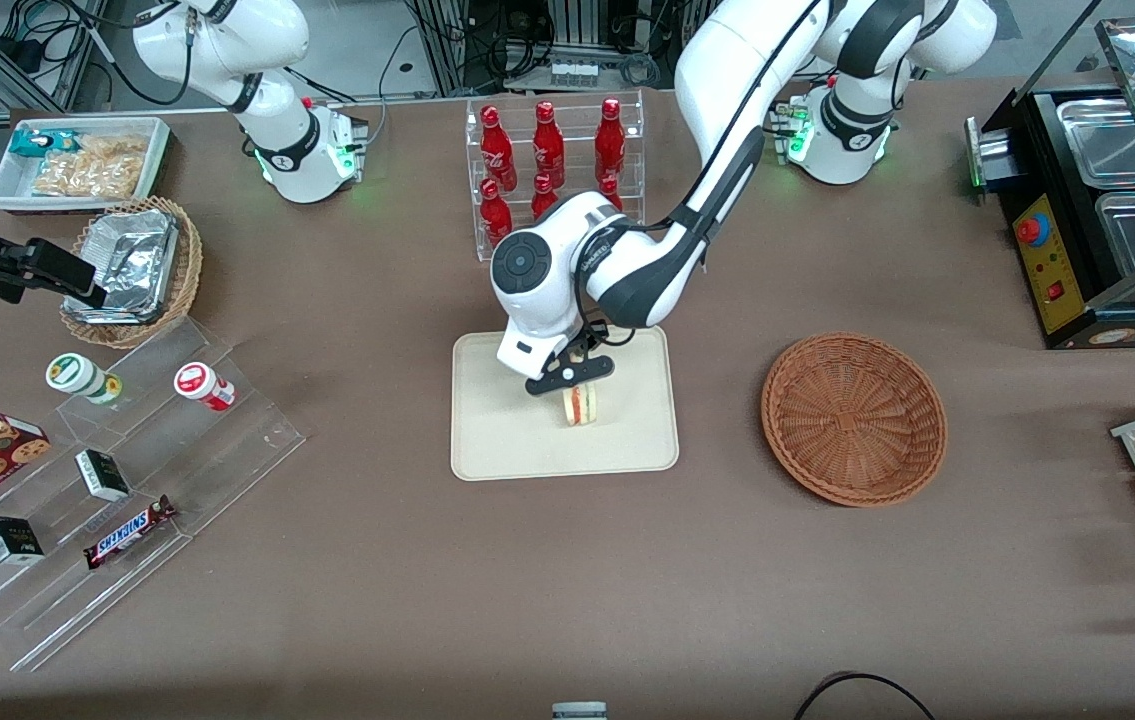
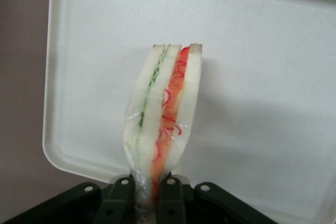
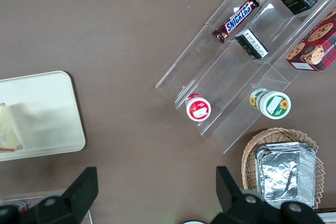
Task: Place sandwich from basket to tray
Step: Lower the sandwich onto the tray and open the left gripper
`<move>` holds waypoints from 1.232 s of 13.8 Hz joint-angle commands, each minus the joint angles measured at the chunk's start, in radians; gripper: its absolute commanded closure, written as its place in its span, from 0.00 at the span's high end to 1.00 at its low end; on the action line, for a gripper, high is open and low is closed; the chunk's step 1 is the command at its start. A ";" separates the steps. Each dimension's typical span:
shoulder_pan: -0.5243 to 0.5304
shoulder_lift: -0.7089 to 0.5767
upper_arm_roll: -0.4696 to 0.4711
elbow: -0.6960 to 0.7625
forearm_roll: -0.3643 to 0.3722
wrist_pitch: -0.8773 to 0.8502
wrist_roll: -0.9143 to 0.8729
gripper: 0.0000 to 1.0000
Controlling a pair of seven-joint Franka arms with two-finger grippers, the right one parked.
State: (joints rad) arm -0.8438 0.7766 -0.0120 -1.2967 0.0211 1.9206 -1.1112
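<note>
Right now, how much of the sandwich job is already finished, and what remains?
Done: the basket is empty, so the sandwich has left it. In hand: the gripper is shut on the sandwich, holding it over the tray; whether it touches the tray I cannot tell. Left: opening the fingers and lifting the arm away.

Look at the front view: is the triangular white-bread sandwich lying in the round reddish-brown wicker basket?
No: the sandwich is over the cream tray, pinched by the gripper; the basket holds nothing.
</note>
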 commanded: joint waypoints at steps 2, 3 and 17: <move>-0.006 0.075 0.006 0.089 -0.004 -0.023 -0.039 0.08; -0.006 0.085 0.006 0.096 -0.004 -0.014 -0.039 0.08; 0.014 -0.031 0.012 0.088 0.007 -0.089 -0.024 1.00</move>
State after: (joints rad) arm -0.8415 0.8010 -0.0075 -1.1968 0.0201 1.8934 -1.1291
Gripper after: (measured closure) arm 0.022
